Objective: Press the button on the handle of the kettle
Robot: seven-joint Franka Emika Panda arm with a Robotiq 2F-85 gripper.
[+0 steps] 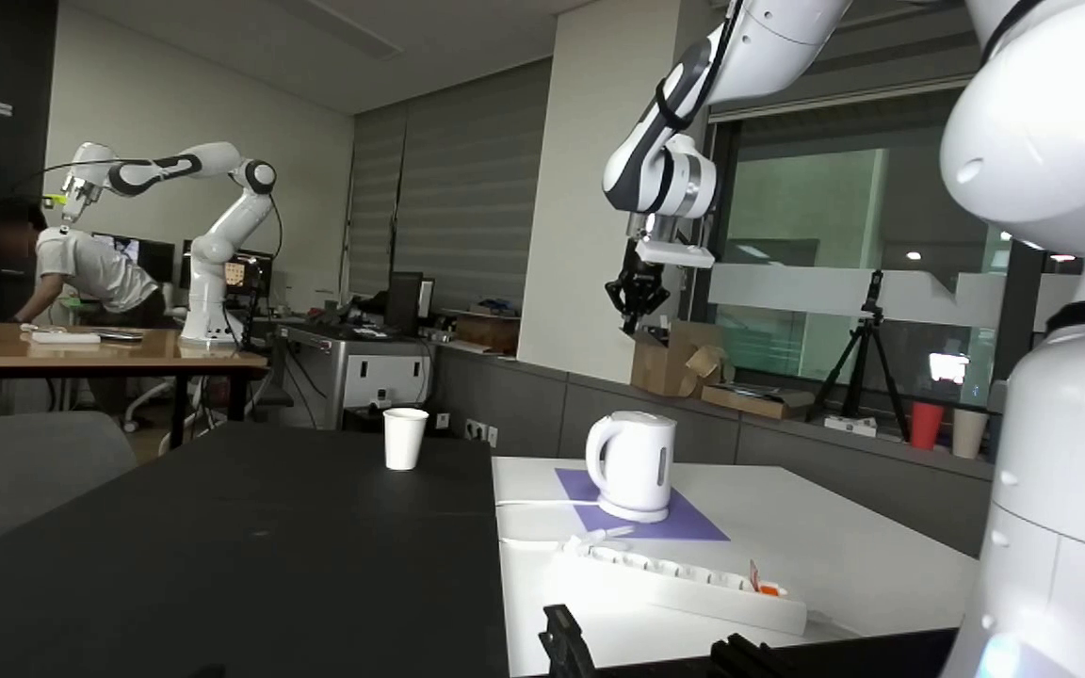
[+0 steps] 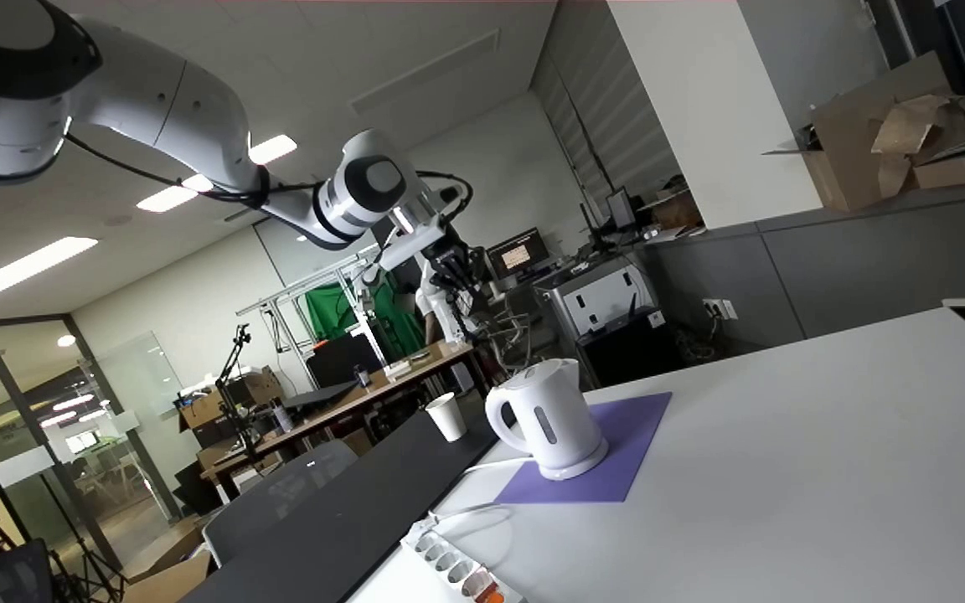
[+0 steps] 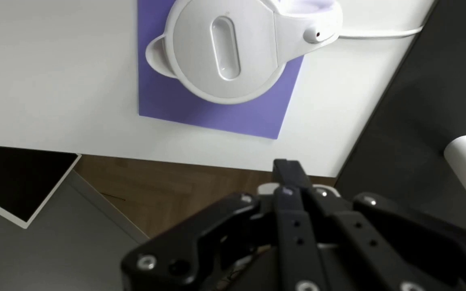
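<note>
White kettle [image 3: 241,48]: upright on a purple sheet [image 3: 200,113] on the white worktop [image 3: 75,93], at the top of the wrist view.
Button [image 3: 312,35]: apparently the small raised knob on the handle [image 3: 293,34], upper right of that frame; untouched.
Hand [image 3: 293,169]: lower right of centre there, its fingers [image 3: 289,210] closed together, holding nothing; in both exterior views it hangs well apart from the kettle.
Miss: so small a knob leaves little margin; a descent drifting sideways could land on the lid [image 3: 225,52] or slip off the handle.
Shove: a slanting push would probably skid the sheet or tip the kettle.
Cut off: the upper edge trims kettle and handle in the wrist view.
Hard to make out: the knob in both exterior views; the hand's tips, dark on dark, upper middle of an exterior view [image 2: 467,293].
</note>
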